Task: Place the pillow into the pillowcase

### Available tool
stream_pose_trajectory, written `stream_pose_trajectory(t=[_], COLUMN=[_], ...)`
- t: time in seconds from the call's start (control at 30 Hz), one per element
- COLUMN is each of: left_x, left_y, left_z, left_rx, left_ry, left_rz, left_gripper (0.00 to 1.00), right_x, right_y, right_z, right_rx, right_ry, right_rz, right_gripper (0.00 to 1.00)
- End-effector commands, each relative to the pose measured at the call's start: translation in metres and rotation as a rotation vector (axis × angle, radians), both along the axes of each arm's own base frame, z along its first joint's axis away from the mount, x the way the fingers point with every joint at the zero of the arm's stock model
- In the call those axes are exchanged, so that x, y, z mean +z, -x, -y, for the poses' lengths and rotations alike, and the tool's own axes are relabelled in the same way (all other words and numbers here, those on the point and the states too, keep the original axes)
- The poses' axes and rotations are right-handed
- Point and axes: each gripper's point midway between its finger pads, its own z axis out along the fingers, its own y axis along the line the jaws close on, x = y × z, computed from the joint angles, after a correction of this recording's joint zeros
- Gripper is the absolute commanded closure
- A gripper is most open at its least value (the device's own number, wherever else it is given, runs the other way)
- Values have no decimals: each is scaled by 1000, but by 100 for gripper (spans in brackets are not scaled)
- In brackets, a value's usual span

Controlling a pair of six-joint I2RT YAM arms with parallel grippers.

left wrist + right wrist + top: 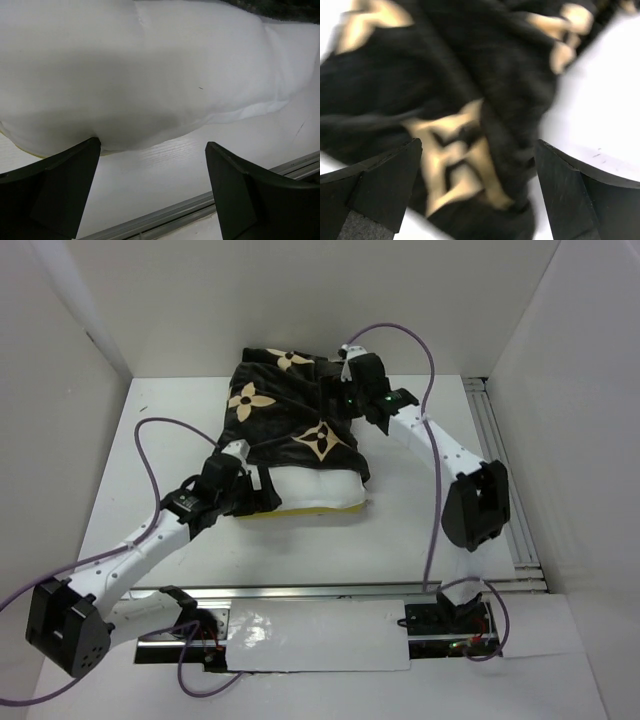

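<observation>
pillow [318, 492]: near end pokes from pillowcase [285, 420], toward table's [150, 500] near edge
left gripper [152, 144]: spread, seemingly poised to grasp
right gripper [477, 142]: spread over pillowcase

The left arm [130, 555] reaches out low and slantwise from its base towards the near left corner of the pillowcase [290, 420]. The left gripper [152, 145] sits at that corner with its jaws spread wide and nothing clamped between them. The right arm [440, 445] is folded at the elbow [478, 502], well out to the right of the pillowcase, and its forearm angles back in. The right gripper [477, 145] hangs over the pillowcase's far right edge, pointing down, jaws wide apart and empty.
</observation>
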Motion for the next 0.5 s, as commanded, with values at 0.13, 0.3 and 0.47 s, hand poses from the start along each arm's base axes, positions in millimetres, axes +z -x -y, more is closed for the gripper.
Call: stream_pose_trajectory(t=[0.13, 0.3, 0.47], left_x=[-1, -20, -32], left_y=[-14, -22, -46], left_z=[-1, -3, -9], left_rx=[-31, -8, 41], left_ry=[55, 70, 76], left_rz=[28, -35, -65], left_gripper=[2, 6, 52], right_x=[-72, -137, -107], right_y=[-69, -71, -32], right_z=[6, -8, 2], right_rx=[2, 66, 49], right_ry=[-69, -96, -207], right_rz=[-66, -178, -145], right_gripper=[0, 30, 100])
